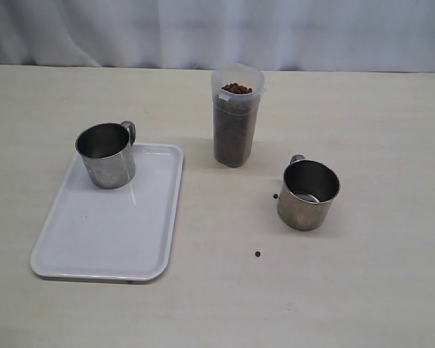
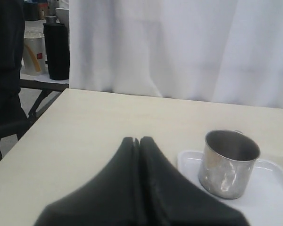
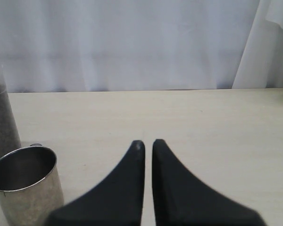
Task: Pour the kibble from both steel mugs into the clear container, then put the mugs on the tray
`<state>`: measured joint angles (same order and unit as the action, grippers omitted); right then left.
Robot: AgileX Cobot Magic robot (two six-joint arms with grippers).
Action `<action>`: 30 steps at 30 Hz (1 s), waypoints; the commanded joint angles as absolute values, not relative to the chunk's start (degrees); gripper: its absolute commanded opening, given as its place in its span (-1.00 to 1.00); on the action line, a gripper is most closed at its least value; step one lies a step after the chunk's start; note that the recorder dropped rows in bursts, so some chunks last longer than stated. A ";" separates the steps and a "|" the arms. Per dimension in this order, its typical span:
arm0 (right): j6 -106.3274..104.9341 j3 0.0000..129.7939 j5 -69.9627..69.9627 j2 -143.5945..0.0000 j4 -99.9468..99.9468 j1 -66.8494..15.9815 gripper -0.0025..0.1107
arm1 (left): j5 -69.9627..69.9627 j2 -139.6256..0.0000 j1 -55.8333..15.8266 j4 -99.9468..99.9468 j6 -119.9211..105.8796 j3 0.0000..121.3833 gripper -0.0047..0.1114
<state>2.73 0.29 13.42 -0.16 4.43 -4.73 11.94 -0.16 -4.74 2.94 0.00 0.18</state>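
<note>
Both sets of my fingers are clenched on nothing: left gripper facing the left steel mug on the tray, right gripper near the right steel mug on the table beside the clear container full of kibble. Pouring looks done; next I must open, grasp that mug and carry it trayward. No readable writing anywhere.

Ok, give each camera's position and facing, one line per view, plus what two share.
Exterior: high, looking down on the table: tray, clear container, tray mug, table mug; no robot parts.
Left wrist: low behind the shut left gripper, facing the curtain and tray mug.
Right wrist: low behind the shut right gripper, facing the curtain and table mug.
Shared: exterior and left wrist both show the tray mug.
</note>
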 commanded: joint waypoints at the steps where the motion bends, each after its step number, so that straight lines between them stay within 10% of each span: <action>1: 2.63 0.00 13.58 0.00 5.03 -4.85 -0.88 | 10.74 0.00 -4.72 3.54 0.79 0.00 -0.92; 30: 2.63 0.00 13.58 0.00 5.03 -4.85 -0.88 | 10.32 0.00 -8.72 3.44 0.79 0.00 -0.92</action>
